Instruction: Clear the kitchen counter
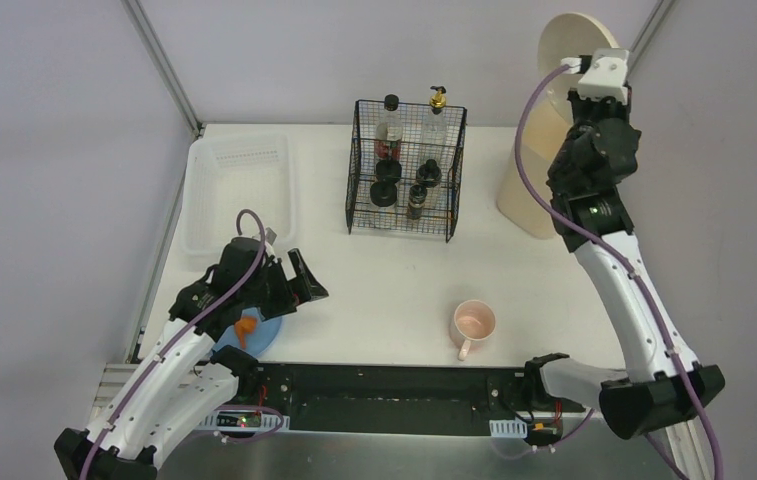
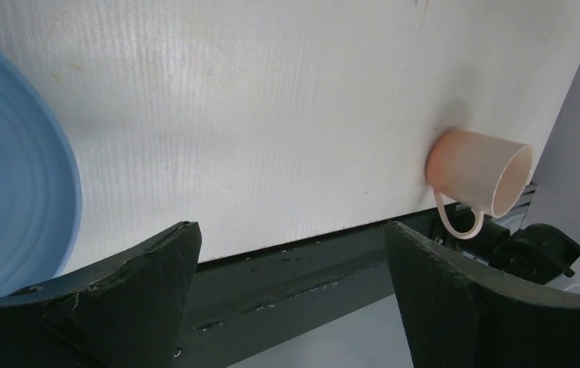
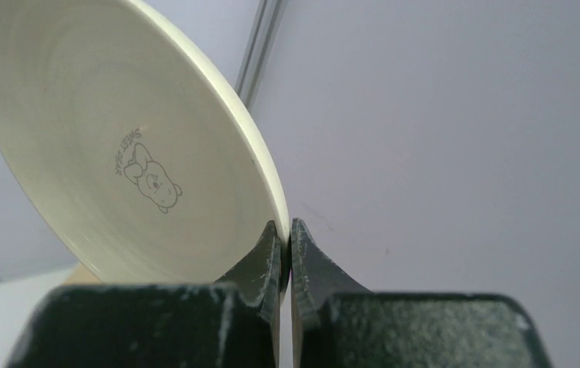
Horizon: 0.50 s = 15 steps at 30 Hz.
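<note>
The kitchen counter desk (image 1: 384, 290) fills the frame's middle. The right hand (image 3: 286, 230), raised at upper right, pinches a cream plate (image 3: 118, 115) by its rim. The left hand (image 2: 290, 230), fingers spread at lower left beside a blue plate (image 2: 11, 176), is nearer the pink cup (image 2: 470, 169) at lower centre.

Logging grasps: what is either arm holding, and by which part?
Right gripper pinches the cream plate by its rim; left gripper is open, holding nothing.
</note>
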Motion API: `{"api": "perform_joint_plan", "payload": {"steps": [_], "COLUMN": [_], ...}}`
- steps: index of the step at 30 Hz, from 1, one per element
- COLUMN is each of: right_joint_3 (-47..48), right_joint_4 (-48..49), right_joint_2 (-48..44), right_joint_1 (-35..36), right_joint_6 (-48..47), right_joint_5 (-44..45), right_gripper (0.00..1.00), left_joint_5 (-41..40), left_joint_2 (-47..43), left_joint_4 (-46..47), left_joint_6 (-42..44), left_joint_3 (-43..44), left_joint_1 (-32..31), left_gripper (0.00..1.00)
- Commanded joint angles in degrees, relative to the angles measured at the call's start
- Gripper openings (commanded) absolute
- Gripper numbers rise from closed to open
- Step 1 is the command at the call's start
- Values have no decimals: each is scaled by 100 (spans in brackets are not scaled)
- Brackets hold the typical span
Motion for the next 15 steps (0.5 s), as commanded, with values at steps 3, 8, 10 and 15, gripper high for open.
{"api": "perform_joint_plan", "payload": {"steps": [3, 8, 10, 15], "right_joint_3": [820, 1242, 1299, 1534], "right_joint_4": [-1899, -3614, -3998, -4998], "right_joint_2": [-771, -878, -961, -953], "right_joint_1": [161, 213, 227, 230], "right_joint_6": [2163, 3664, 4197, 5436], "right_joint_5": [-483, -1147, -1523, -2476], "right_gripper": [0, 0, 0, 0], "left_joint_5": [193, 175, 131, 75], "left_joint_2": [-16, 71, 113, 194], "left_joint_4": [36, -38, -75, -115], "left_joint_6": [34, 95, 102, 79], "left_joint_3": [465, 847, 1044, 1450], "left_joint_1": [54, 50, 49, 54], "left_gripper": [94, 94, 95, 96]}}
